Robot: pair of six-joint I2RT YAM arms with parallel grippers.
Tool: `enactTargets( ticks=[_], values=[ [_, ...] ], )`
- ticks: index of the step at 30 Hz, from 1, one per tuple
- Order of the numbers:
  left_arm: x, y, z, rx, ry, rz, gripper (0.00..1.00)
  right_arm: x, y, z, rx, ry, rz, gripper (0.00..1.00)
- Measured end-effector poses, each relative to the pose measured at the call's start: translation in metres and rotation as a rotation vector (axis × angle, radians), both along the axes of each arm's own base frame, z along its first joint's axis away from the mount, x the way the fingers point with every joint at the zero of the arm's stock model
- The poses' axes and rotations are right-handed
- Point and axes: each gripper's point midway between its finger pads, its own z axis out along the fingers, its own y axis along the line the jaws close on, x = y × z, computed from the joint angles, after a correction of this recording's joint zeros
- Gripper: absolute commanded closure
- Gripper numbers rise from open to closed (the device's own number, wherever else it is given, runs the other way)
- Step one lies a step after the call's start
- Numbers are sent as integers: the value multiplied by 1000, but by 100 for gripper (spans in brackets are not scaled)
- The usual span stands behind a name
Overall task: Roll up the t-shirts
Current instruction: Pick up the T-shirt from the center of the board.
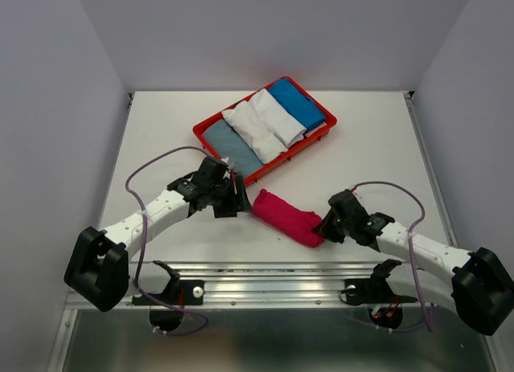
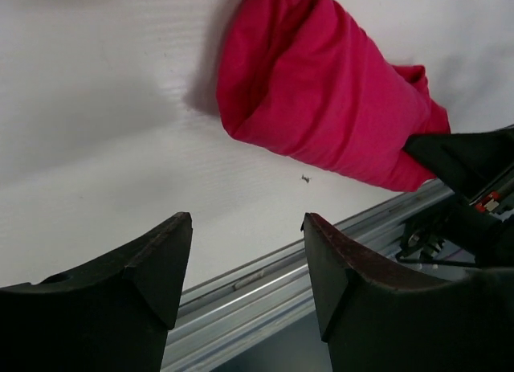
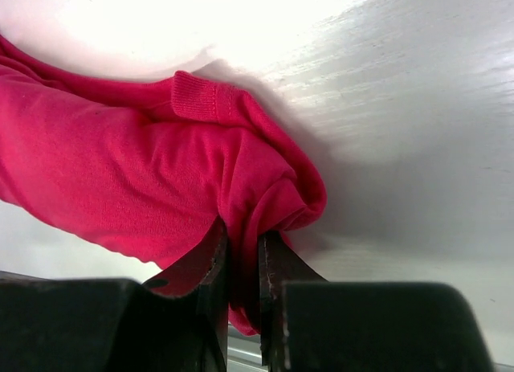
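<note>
Cloth is caught between my right fingers [image 3: 241, 247], which are almost pressed together on a fold at the lower-right end of the magenta-pink t-shirt [image 3: 120, 179]. My left fingers [image 2: 245, 227] are spread and hold nothing, poised over the bench [image 2: 96, 147] just beside the shirt's other end. The shirt lies as a loose roll on the bench between my two arms. Farther back a red tray [image 1: 328, 123] sits at an angle, carrying four rolled shirts side by side: a pale grey-blue tee [image 1: 233, 150], a white tee [image 1: 255, 131], another white tee [image 1: 277, 116] and a bright blue tee [image 1: 297, 104].
</note>
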Motion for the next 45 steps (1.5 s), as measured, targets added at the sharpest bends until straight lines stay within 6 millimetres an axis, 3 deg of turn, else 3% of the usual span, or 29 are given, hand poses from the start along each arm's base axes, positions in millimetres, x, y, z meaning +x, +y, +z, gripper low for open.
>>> enactTargets(
  ticks=[5, 11, 18, 24, 32, 40, 45],
  values=[
    [-14, -17, -16, -35, 61, -33, 13, -6, -7, 0, -63, 15, 52, 99],
    [2, -30, -26, -58, 26, -58, 15, -6, -8, -1, -88, 19, 82, 99],
    [13, -30, -67, 54, 43, -170, 17, -6, -8, 0, -92, 16, 90, 99],
    [33, -42, -62, 59, 2, -213, 21, -5, -8, 0, -94, 15, 93, 99],
    [27, -44, -64, 44, 22, -251, 19, -5, -8, 0, -106, 20, 105, 99],
    [24, -60, -58, -52, 26, -307, 18, -5, -8, 0, -106, 20, 105, 99],
    [15, -66, -64, -96, 93, -325, 21, -5, -8, 0, -106, 19, 106, 99]
  ],
)
